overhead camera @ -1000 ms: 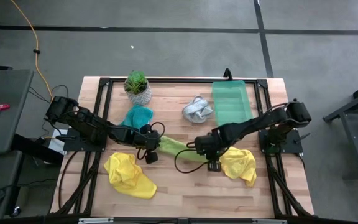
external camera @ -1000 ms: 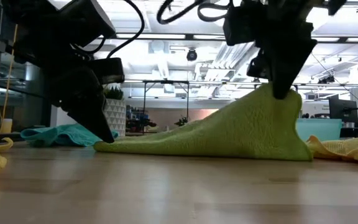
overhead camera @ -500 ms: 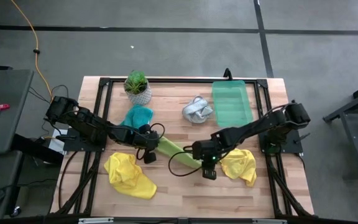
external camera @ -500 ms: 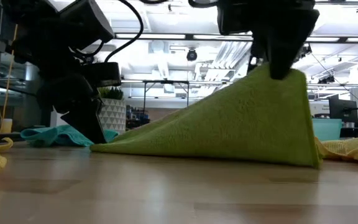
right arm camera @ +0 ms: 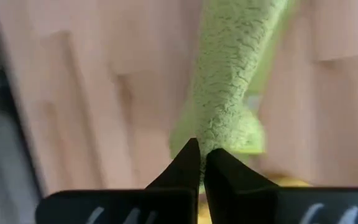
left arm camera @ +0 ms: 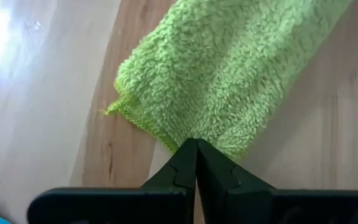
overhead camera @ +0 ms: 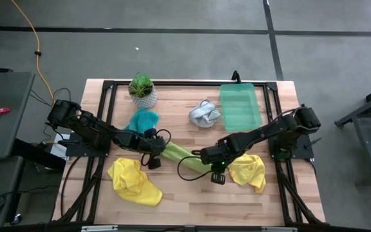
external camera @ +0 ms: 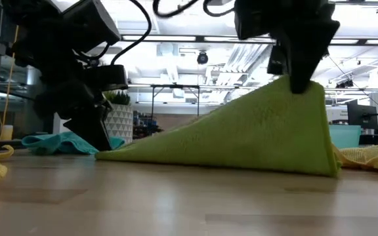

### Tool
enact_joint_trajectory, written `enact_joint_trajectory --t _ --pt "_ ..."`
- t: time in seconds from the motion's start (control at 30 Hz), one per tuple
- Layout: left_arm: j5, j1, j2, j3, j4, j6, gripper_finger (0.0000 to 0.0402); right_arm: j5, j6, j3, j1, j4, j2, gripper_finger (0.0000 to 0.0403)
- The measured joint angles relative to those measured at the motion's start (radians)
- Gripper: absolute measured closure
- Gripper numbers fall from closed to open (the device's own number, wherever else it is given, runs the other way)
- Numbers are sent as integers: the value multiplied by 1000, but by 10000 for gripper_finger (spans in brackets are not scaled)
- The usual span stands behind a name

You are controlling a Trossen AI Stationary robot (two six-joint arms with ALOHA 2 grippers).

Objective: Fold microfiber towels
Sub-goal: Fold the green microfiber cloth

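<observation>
The lime green towel (overhead camera: 180,154) stretches between my two grippers at the table's middle. My left gripper (overhead camera: 153,159) is shut on its left end, low at the table (external camera: 100,143). My right gripper (overhead camera: 214,173) is shut on its right end, raised above the table (external camera: 300,82). In the low view the towel (external camera: 241,141) slopes from the table on the left up to a peak on the right. One yellow towel (overhead camera: 133,180) lies crumpled at the near left and another (overhead camera: 250,171) at the near right. The teal towel (overhead camera: 142,120) and grey-white towel (overhead camera: 204,113) lie farther back. My left gripper pinches the towel's edge (left arm camera: 180,140) at its left end, beside a corner (left arm camera: 115,111), with the fingers slanting down. That end stays at the tabletop. My right gripper pinches the towel's bunched right end (right arm camera: 211,138) from above, fingers pointing down. That end is lifted, and the cloth falls from it (external camera: 307,88) to the table, stretched toward my left gripper.
A translucent green tray (overhead camera: 239,106) stands at the back right. A small plant in a white pot (overhead camera: 142,90) stands at the back left. Bare wood lies along the near edge between the two yellow towels.
My right gripper has risen and gone a little toward the table's near edge, still shut on the towel. The towel's right end has been lifted higher, so the cloth now stands as a taller, stretched slope. Its left end has stayed at the table.
</observation>
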Motion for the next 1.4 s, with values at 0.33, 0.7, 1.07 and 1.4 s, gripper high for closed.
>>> enact_joint_trajectory --t 0.33,0.7,1.07,1.4 --pt "-119 117 -189 0 -12 144 402 183 -318 98 -149 -298 -1 403" --pt "105 293 -262 1 34 238 365 225 -461 147 -214 -316 -1 403" --pt "348 283 43 0 266 82 224 224 -453 145 -208 -307 -1 403" --pt "373 286 121 1 293 140 223 224 -453 145 -208 -301 -1 403"
